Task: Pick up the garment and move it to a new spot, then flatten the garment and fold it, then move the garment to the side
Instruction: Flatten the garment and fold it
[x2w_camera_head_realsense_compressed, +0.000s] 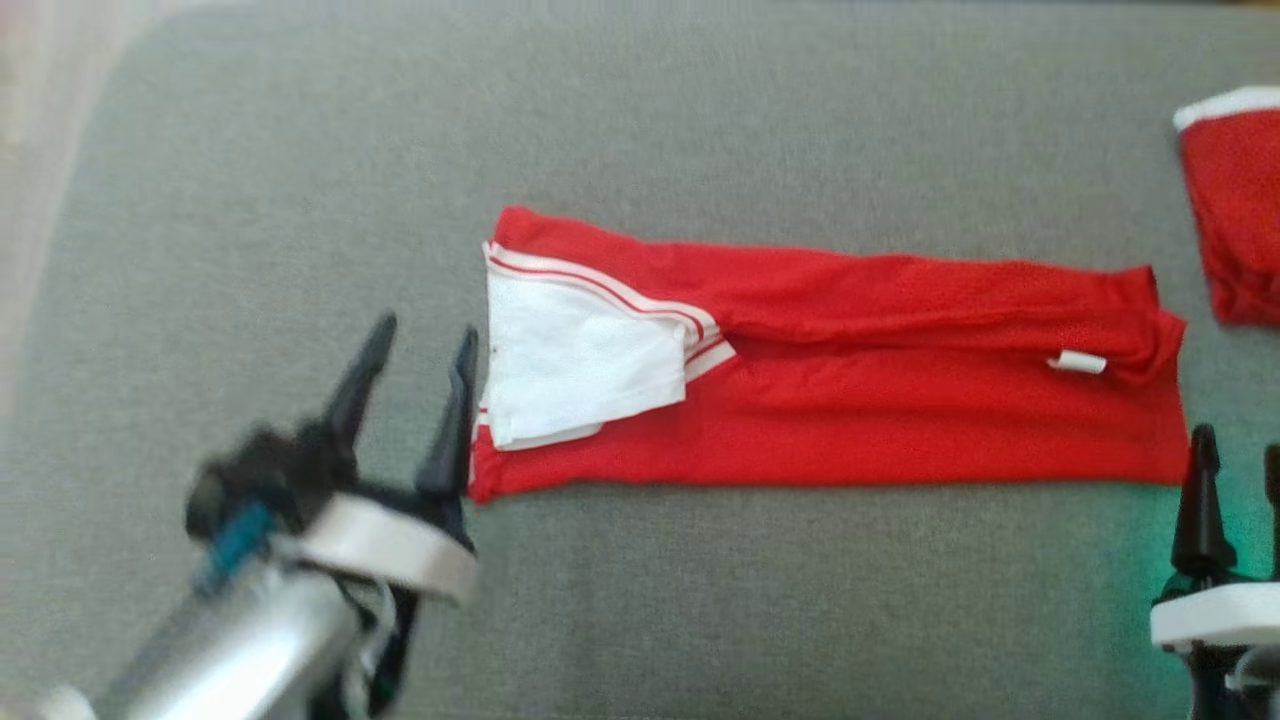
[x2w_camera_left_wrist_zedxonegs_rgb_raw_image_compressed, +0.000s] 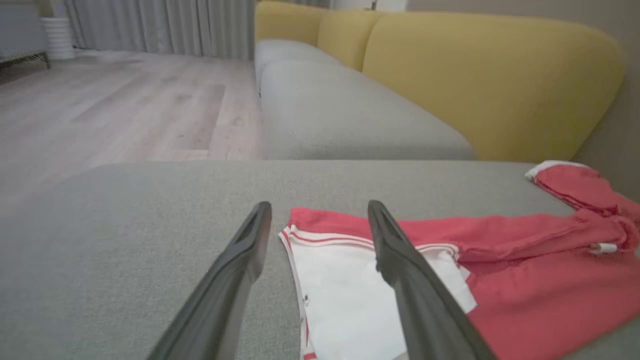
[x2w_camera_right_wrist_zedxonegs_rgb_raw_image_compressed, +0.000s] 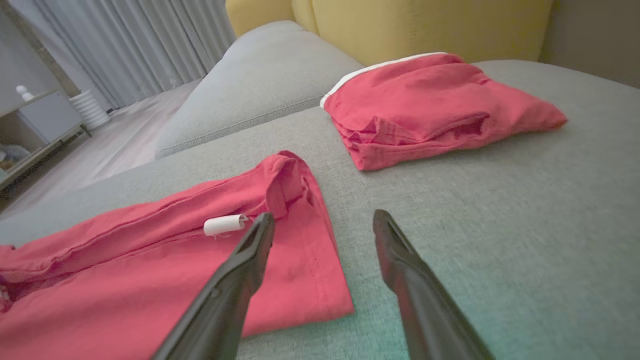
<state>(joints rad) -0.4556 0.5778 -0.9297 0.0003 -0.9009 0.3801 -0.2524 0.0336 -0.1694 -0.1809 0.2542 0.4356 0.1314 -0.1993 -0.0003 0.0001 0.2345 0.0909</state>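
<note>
**A:** Where is the garment?

**B:** The garment (x2w_camera_head_realsense_compressed: 850, 420) lies flat on the grey cushion (x2w_camera_head_realsense_compressed: 300, 150), a long red strip running left to right across the head view. At its left end a white panel (x2w_camera_head_realsense_compressed: 570, 370) with red stripes lies on top. Near its right end sits a small white tag (x2w_camera_head_realsense_compressed: 1077, 362).

**A:** And the left gripper?

**B:** The left gripper (x2w_camera_head_realsense_compressed: 427, 332) hangs just beside the strip's left end, fingers spread wide with nothing between them. In its wrist view one finger stands over bare cushion, the other over the panel.

**A:** The right gripper?

**B:** The right gripper (x2w_camera_head_realsense_compressed: 1238, 450) is just off the near corner of the right end, fingers also wide and empty. In its wrist view one finger overlaps red cloth by the tag, the other stands over cushion. Whether any finger touches cloth, I cannot tell.

**A:** Anything else?

**B:** A second red piece (x2w_camera_head_realsense_compressed: 1235, 210), folded and white-edged, lies apart beyond the strip's right end. A yellow backrest (x2w_camera_left_wrist_zedxonegs_rgb_raw_image_compressed: 475, 75) rises behind.
</note>
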